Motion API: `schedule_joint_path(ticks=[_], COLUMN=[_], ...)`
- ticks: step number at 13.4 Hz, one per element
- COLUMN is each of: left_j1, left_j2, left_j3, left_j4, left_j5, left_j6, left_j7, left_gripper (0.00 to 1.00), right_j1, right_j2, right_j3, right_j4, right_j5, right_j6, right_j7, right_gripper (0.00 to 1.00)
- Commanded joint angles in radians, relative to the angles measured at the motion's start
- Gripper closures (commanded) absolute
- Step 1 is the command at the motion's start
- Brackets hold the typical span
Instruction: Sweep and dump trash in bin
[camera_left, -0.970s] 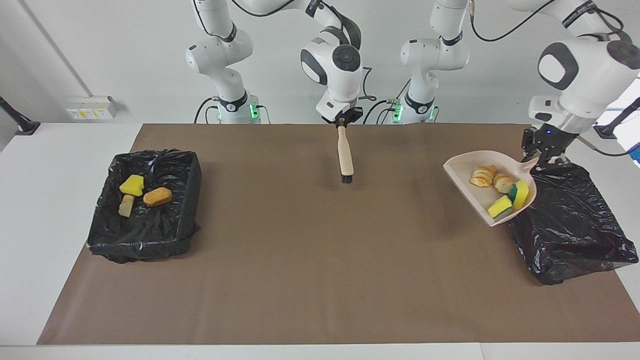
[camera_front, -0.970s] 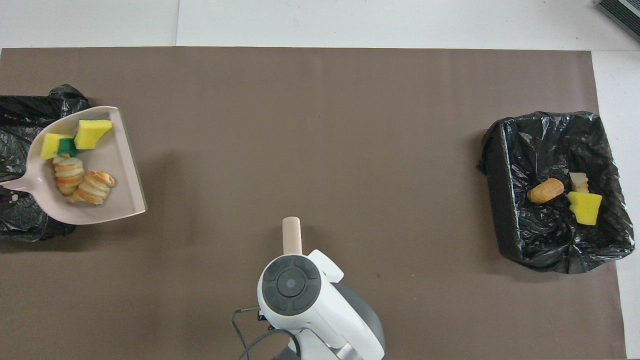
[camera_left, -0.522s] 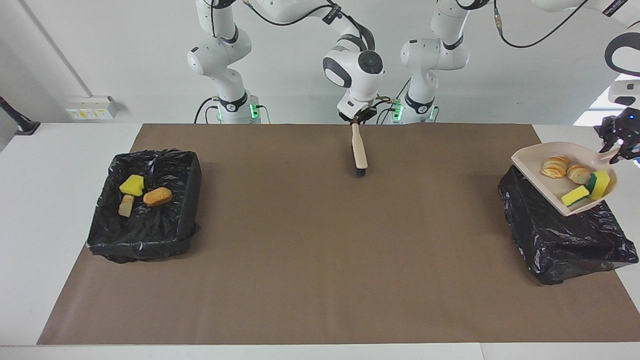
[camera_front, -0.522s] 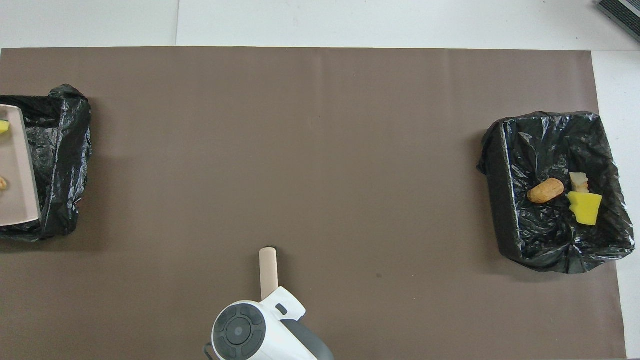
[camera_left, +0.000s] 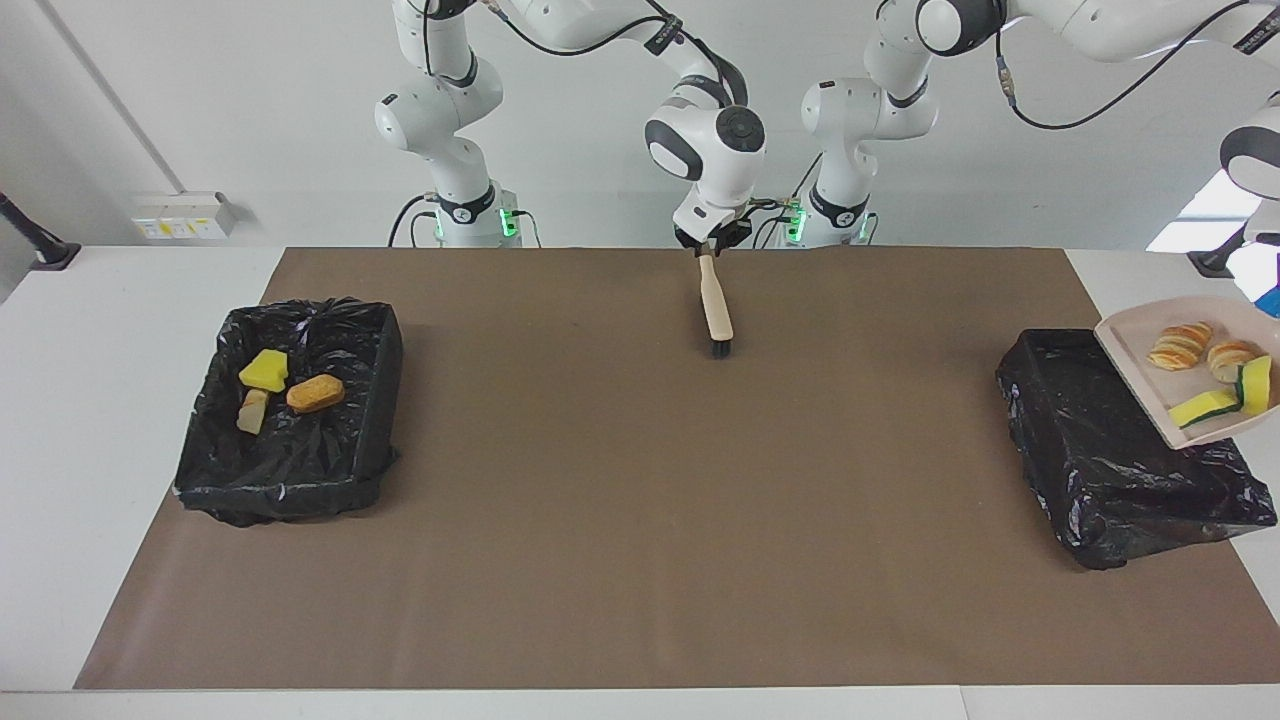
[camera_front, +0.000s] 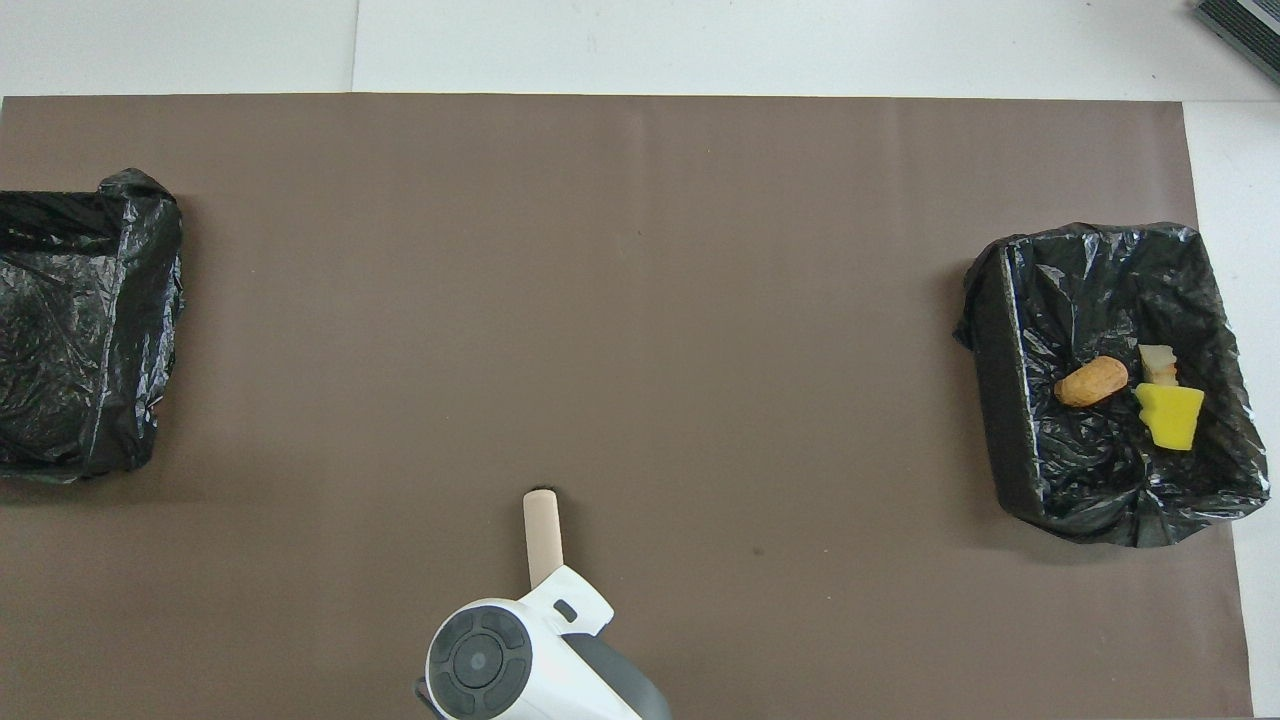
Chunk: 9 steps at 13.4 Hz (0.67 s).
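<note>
My right gripper (camera_left: 712, 243) hangs at my own edge of the brown mat (camera_left: 640, 560), midway along it, with the brush (camera_left: 716, 310) by the top of its wooden handle; the bristle end points down at the mat. I cannot tell how far those fingers stand apart around the handle. From overhead only the wrist and the handle's tip show.

My left gripper is out of sight past the picture's edge at my left arm's end of the table, clamped tight. The beige dustpan (camera_left: 1135, 355) hangs tilted in the air there, over the black-lined bin (camera_left: 1110, 470) at that end. In the pan lie four scraps: two striped bread-like lumps (camera_left: 1180, 345) and two yellow-and-green sponge pieces (camera_left: 1205, 408) slid toward its lower lip. That bin shows nothing inside from overhead.

At my right arm's end, well apart from both grippers, the other black-lined bin (camera_left: 290, 470) holds three scraps: a yellow sponge chunk (camera_left: 264, 370), an orange-brown lump (camera_left: 315, 393) and a tan lump (camera_left: 252, 411).
</note>
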Motion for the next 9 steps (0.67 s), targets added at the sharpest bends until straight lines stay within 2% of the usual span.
schedule_joint_path(ticks=[1, 4, 6, 9], left_j1=[-0.009, -0.025, -0.026, -0.023], left_j2=[0.011, 0.011, 0.012, 0.034], left_j3=[-0.015, -0.019, -0.019, -0.039], left_j4=[0.022, 0.001, -0.005, 0.014], left_j5=[0.120, 0.200, 0.254, 0.321], left_j6=[0.010, 0.005, 0.010, 0.010], left_j7=[-0.023, -0.133, -0.217, -0.227], left_gripper=[1.00, 1.00, 1.00, 1.00], right_j1=[-0.064, -0.170, -0.251, -0.371], right_j2=[0.001, -0.011, -0.013, -0.031], right_j3=[0.005, 0.005, 0.003, -0.001], right_j4=[0.093, 0.135, 0.178, 0.219], right_j5=[-0.049, -0.073, -0.073, -0.113], right_j6=[-0.091, -0.125, -0.193, -0.275], right_j7=[-0.023, -0.143, -0.252, -0.437], right_gripper=[0.00, 0.00, 0.00, 0.00])
